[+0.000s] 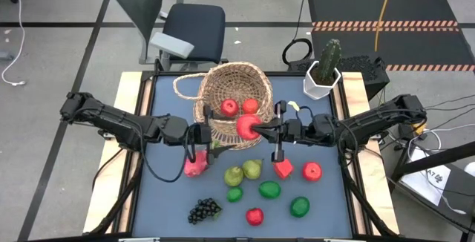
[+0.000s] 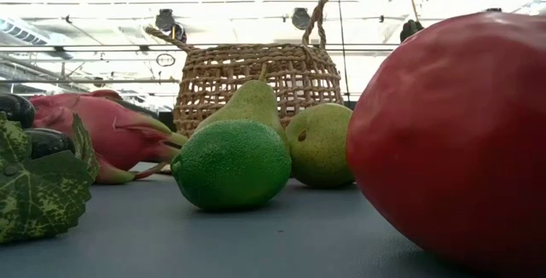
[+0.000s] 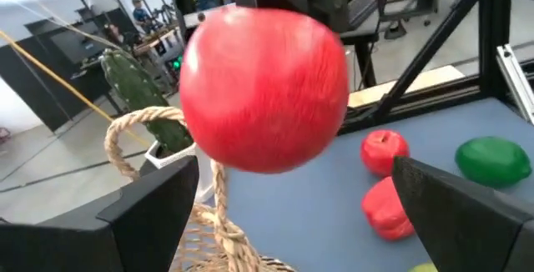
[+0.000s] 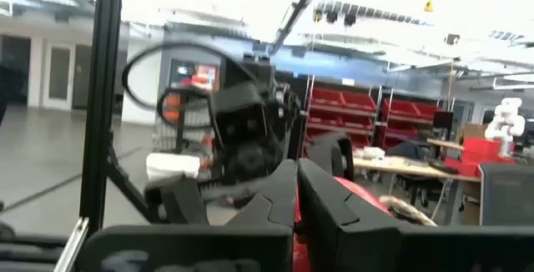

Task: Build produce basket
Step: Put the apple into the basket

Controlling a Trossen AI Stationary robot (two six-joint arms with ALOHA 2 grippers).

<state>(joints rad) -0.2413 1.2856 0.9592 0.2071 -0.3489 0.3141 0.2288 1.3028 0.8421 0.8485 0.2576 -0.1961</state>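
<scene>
The woven basket (image 1: 231, 97) stands at the table's middle with two red apples (image 1: 229, 107) inside. A larger red apple (image 3: 263, 88) hangs over the basket's near rim (image 3: 229, 243), at the fingertips of my shut right gripper (image 1: 260, 128). My left gripper (image 1: 211, 136) comes level from the left, open, its fingers (image 3: 158, 214) standing wide on either side of that apple without touching it. More produce lies on the table nearer the front: a dragon fruit (image 1: 195, 166), two pears (image 1: 243, 172), limes (image 1: 234, 194), red apples (image 1: 312, 171) and grapes (image 1: 204, 211). My right gripper comes about level from the table's right, and the large red apple (image 1: 249, 127) sits right at its shut fingertips (image 4: 279, 201), lifted clear above the basket's rim. The apple and the fingers hide the spot of contact, so the part held cannot be told.
A white pot with a cactus (image 1: 322, 75) stands at the far right corner. The basket's looped handle (image 3: 125, 134) rises just beside my left gripper. In the low view a lime (image 2: 232, 165) and a big red fruit (image 2: 461, 133) sit near the front edge.
</scene>
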